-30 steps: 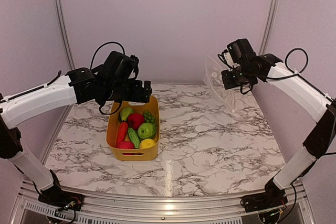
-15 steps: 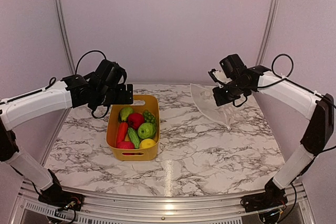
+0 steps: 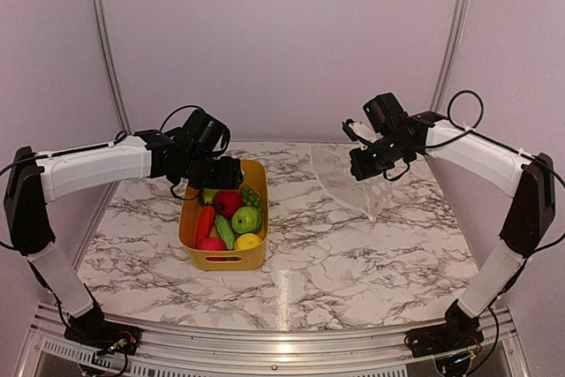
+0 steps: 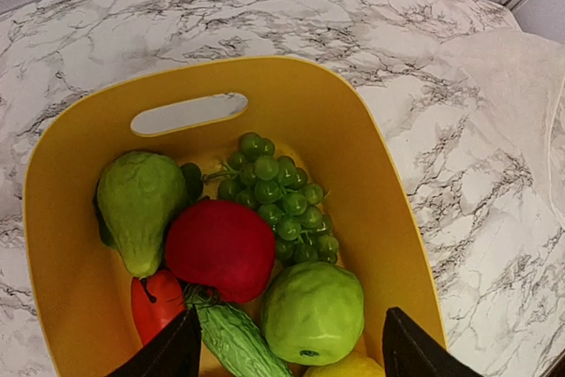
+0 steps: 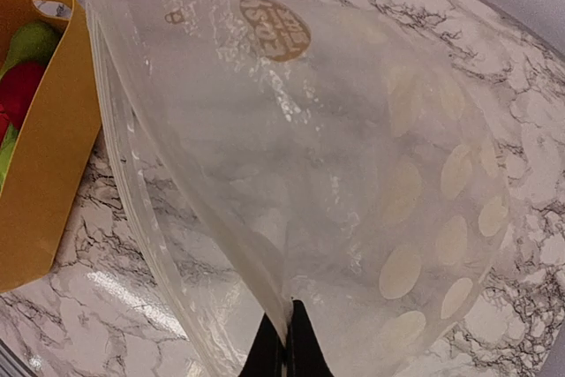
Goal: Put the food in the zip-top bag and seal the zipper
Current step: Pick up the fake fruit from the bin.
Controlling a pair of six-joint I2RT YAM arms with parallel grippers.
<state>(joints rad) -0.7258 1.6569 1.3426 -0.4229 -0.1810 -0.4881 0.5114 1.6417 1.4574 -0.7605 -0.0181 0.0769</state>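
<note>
Here, the left gripper (image 4: 291,342) hangs over the yellow bin (image 4: 388,183) with its jaws spread and nothing between them. The right gripper (image 5: 284,342) is clenched on one edge of the bag (image 5: 353,156).

Directly below the left fingers lies a green apple (image 4: 313,311). It touches the red apple (image 4: 221,249) and the grapes (image 4: 274,192), with the cucumber (image 4: 234,342) just beside it. All the food is in the bin, and none is in the bag.

The bag hangs above the marble table (image 3: 353,253), to the right of the bin, with its lower corner near or on the surface. The ribbed strip along its left edge in the wrist view appears to be the zipper (image 5: 119,121). Whether the mouth gapes cannot be told.

The step in hand is judged to be the first pick. To do it well:

- Centre the jaws on a single piece. The green apple is the natural choice.
- Lower until the fingers straddle its widest part, then close without catching the cucumber or the grapes.
- Lift straight up, clear of the bin wall.
- Offer the bag mouth-up — a flat mouth would reject a round fruit.
</note>
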